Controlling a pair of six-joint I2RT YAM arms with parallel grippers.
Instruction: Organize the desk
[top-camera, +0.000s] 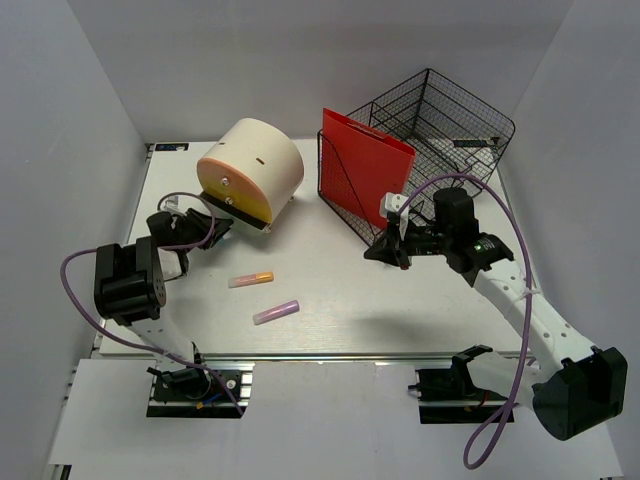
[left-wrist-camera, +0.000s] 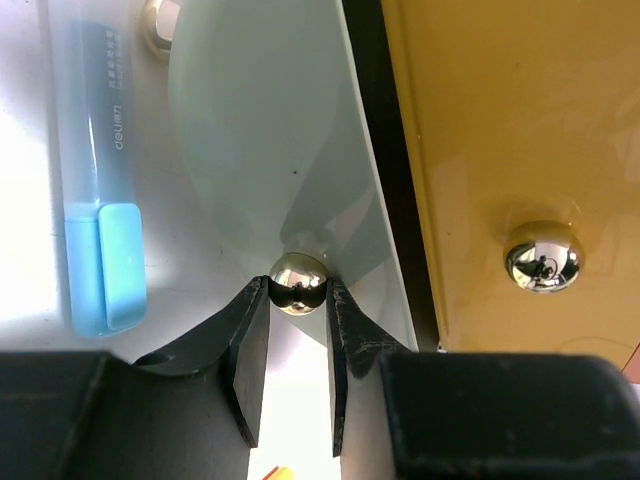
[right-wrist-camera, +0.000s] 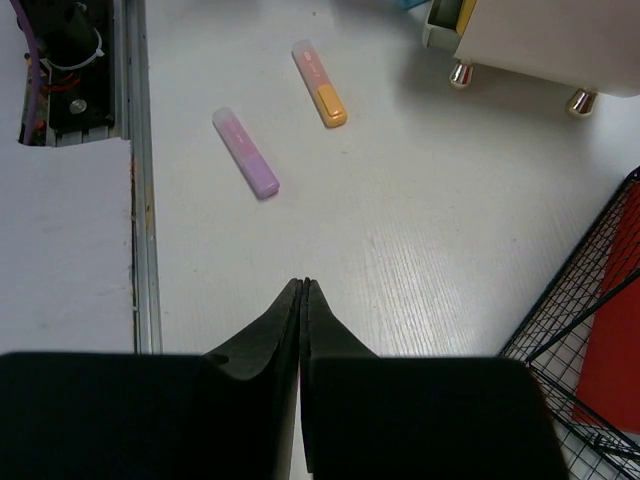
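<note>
The left jaws pinch a small chrome ball (left-wrist-camera: 298, 282) between their tips. The ball sits just beside a black edge strip (left-wrist-camera: 375, 150) and the yellow face (left-wrist-camera: 500, 120) of a cream drum-shaped box (top-camera: 258, 160). That face carries a second chrome knob (left-wrist-camera: 543, 257). On the other side of the ball, a blue highlighter (left-wrist-camera: 100, 200) lies flat on the white bench (top-camera: 340, 290).

The right jaws are pressed together with nothing between them. They hang over a bare stretch of bench near the black wire basket (top-camera: 440, 125). The basket stands at the far right corner, and a red folder (top-camera: 360, 165) stands upright at its left side. The box stands at the far left.

Between the two arms, toward the near edge, an orange highlighter (top-camera: 250, 280) and a purple highlighter (top-camera: 276, 312) lie near each other without touching.

The bench spans the space between the grey walls and lies under both arms. A metal rail (top-camera: 350, 356) runs along its near edge, by the arm bases.
</note>
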